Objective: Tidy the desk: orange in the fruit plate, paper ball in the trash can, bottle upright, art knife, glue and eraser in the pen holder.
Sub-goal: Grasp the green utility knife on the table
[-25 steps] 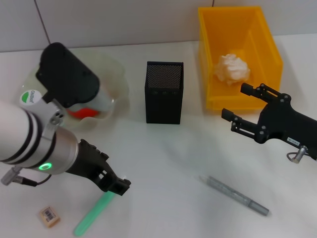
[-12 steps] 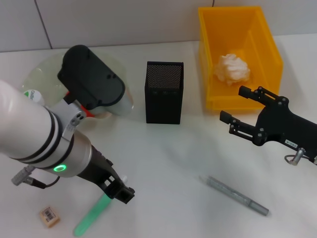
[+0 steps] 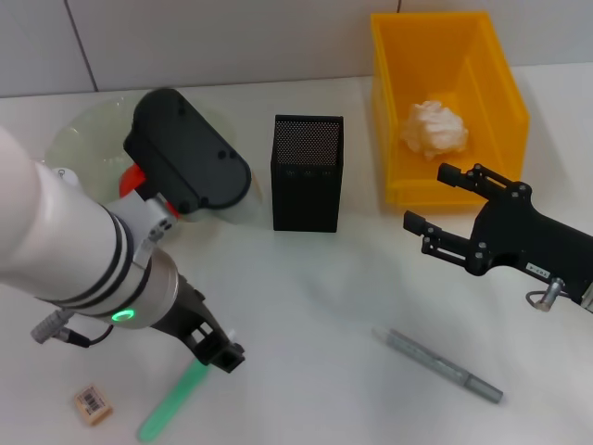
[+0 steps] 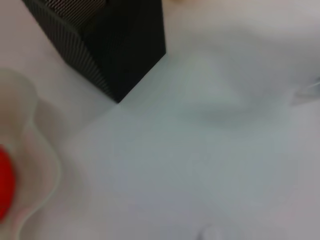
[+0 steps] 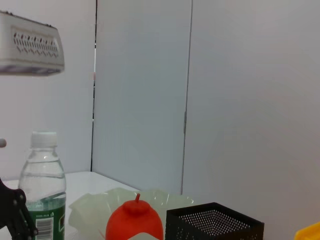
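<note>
My left gripper (image 3: 219, 353) is low over the table, at the top end of a green glue stick (image 3: 170, 404) that lies flat. The tan eraser (image 3: 93, 405) lies left of it. The grey art knife (image 3: 437, 365) lies at the front right. The black mesh pen holder (image 3: 308, 172) stands in the middle, and also shows in the left wrist view (image 4: 110, 45). The orange (image 3: 133, 176) sits in the pale-green fruit plate (image 3: 83, 130), mostly hidden by my left arm. The paper ball (image 3: 433, 128) lies in the yellow trash can (image 3: 505, 102). My right gripper (image 3: 445, 202) is open and empty in front of the can. The bottle (image 5: 44, 192) stands upright.
The right wrist view shows the orange (image 5: 134, 221), the plate (image 5: 92, 207) and the pen holder (image 5: 215, 226) to the right of the bottle. A tiled wall runs along the back of the white table (image 3: 315, 297). My left arm covers much of the left side.
My left arm's wrist has swung to the right, toward the pen holder, with its gripper staying at the glue stick. My right gripper has drifted slightly left. The glue stick has not moved.
</note>
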